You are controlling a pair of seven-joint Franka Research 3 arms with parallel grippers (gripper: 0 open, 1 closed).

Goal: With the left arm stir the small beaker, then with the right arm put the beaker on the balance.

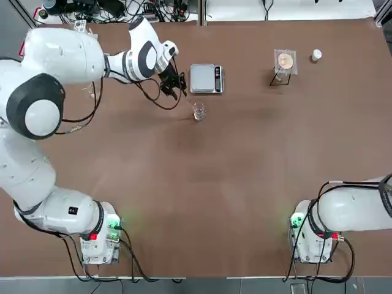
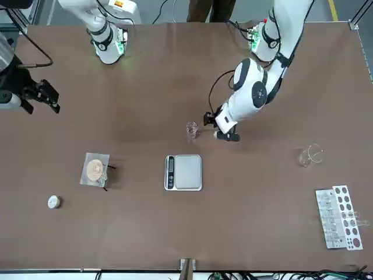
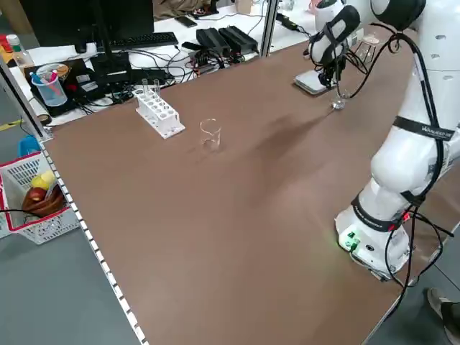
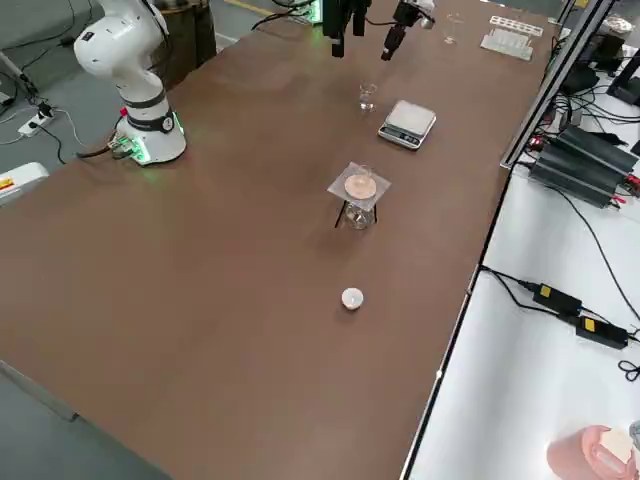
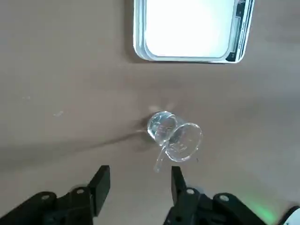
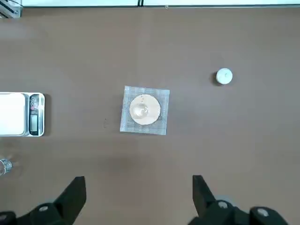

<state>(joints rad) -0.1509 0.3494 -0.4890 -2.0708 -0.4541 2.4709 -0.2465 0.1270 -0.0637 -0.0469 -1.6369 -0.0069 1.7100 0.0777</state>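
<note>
Brown tabletop (image 1: pixel 245 184) fills the middle of the room, with cables, power bricks and a monitor crowding the benches beyond its far and side edges. Reaching out from its base at the near edge, the left arm (image 1: pixel 55 92) stretches toward the far edge and hangs its left gripper (image 1: pixel 173 86) just beside the small beaker (image 1: pixel 198 112), low over the wood. From the wrist camera the two black fingers (image 5: pixel 100 185) stand apart with a clear gap between them, and a thin glass rod (image 5: pixel 161 157) slants from between them into the mouth of the beaker; whether the fingers actually pinch that rod I cannot tell. The beaker stands upright on the bare tabletop, toward the far edge, near the balance (image 1: pixel 206 78) but apart from it, on its near side. The balance's silver pan carries nothing. Further along the far edge toward the robot's right sits a small wire stand (image 1: pixel 283 66) topped with a square of mesh, and a little white cap (image 1: pixel 316 55) lies just past it. Over by the left edge a larger glass beaker (image 2: pixel 310 155) and a white test-tube rack (image 2: pixel 338 217) wait. The right arm (image 1: pixel 355 208) stays folded near its base at the near edge, its right gripper (image 6: pixel 139 197) held high with the jaws spread wide and nothing between them.
</note>
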